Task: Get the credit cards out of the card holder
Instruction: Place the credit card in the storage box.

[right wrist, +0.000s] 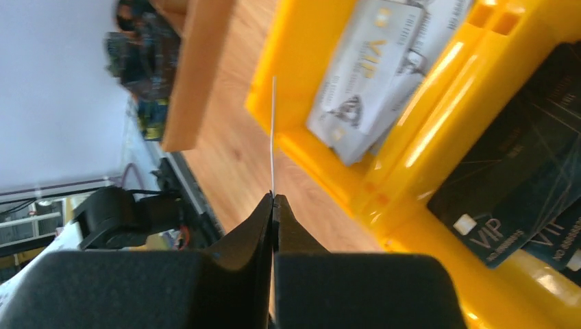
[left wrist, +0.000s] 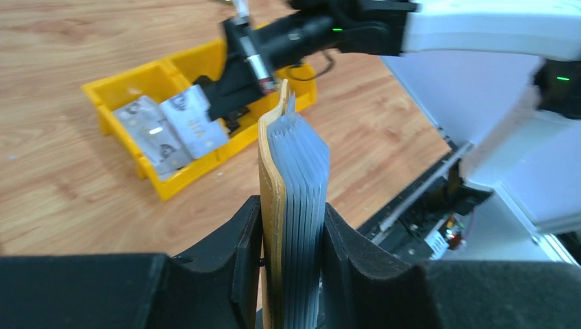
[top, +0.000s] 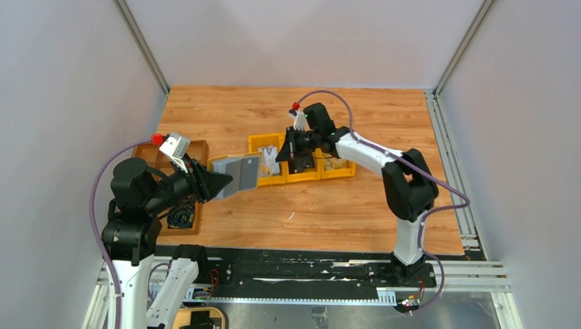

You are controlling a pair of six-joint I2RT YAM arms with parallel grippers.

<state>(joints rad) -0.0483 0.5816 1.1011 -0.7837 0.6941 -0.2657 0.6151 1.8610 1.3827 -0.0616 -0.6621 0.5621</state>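
Note:
My left gripper [left wrist: 291, 212] is shut on the card holder [left wrist: 294, 178], a mustard-yellow wallet with several grey pockets, held upright on its edge. From above, the card holder [top: 236, 175] hangs open over the table, left of the yellow bins. My right gripper [right wrist: 273, 199] is shut on a credit card [right wrist: 273, 137], seen edge-on as a thin white line. From above, the right gripper [top: 293, 154] hovers at the yellow bins. Silver credit cards [right wrist: 370, 75] lie in the left bin, and dark ones [right wrist: 507, 192] in the neighbouring bin.
A row of yellow bins [top: 260, 140] stands mid-table. A brown compartment tray [top: 199, 147] with small items sits at the left, under my left arm. Grey walls enclose the table on three sides.

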